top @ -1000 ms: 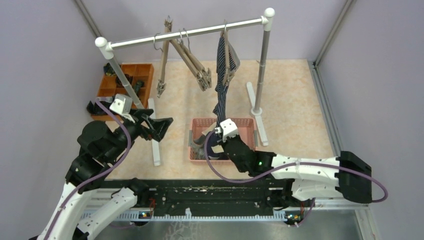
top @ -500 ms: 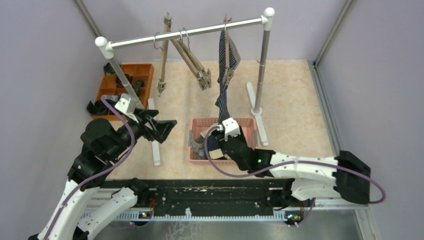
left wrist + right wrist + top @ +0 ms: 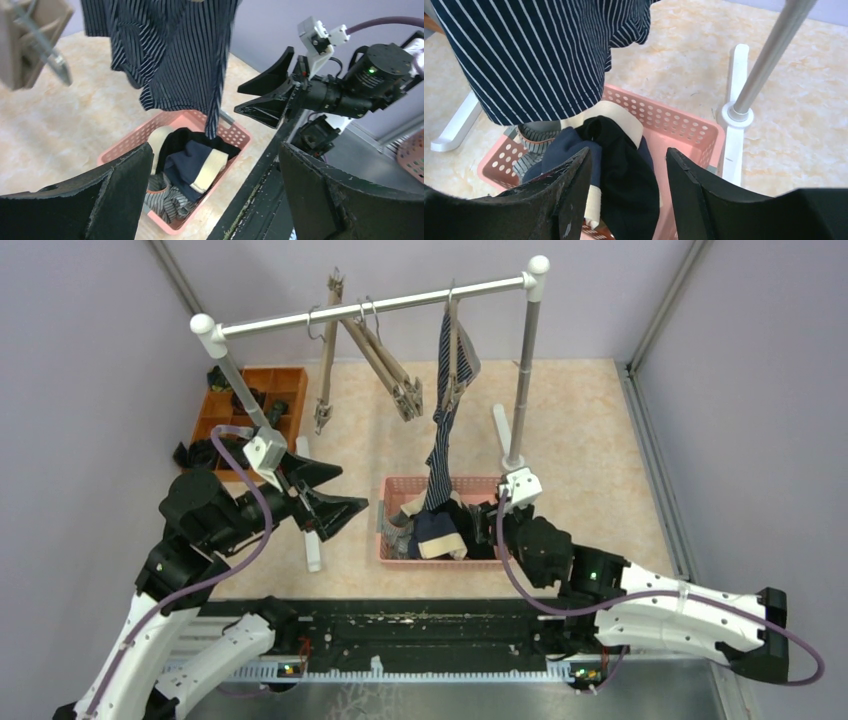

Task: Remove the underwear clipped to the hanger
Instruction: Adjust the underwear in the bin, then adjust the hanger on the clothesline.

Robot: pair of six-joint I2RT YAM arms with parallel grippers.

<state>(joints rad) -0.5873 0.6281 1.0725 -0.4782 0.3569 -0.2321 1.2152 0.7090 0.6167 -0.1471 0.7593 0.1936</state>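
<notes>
One navy white-striped underwear [image 3: 441, 420] [image 3: 534, 55] [image 3: 170, 50] hangs clipped to a wooden hanger [image 3: 456, 352] on the rail, its lower end over the pink basket [image 3: 480, 481]. Inside the basket lie black underwear [image 3: 629, 170], plain navy underwear [image 3: 187, 165] and grey-white striped underwear [image 3: 165, 205]. My right gripper [image 3: 488, 525] [image 3: 629, 195] is open at the basket's right end, nothing between its fingers, the black underwear just below. My left gripper [image 3: 338, 502] [image 3: 210, 200] is wide open and empty, left of the basket, facing it.
Three bare wooden hangers [image 3: 325, 370] [image 3: 388, 365] hang on the rail [image 3: 370, 305]. The rack's right post [image 3: 522, 370] and white foot [image 3: 735, 115] stand beside the basket; its left foot [image 3: 312, 540] lies under my left gripper. An orange tray [image 3: 225, 405] with dark bundles sits far left.
The right gripper was shut over the basket's middle; it has opened and drawn back to the basket's right end. The left gripper has moved right, toward the basket.
</notes>
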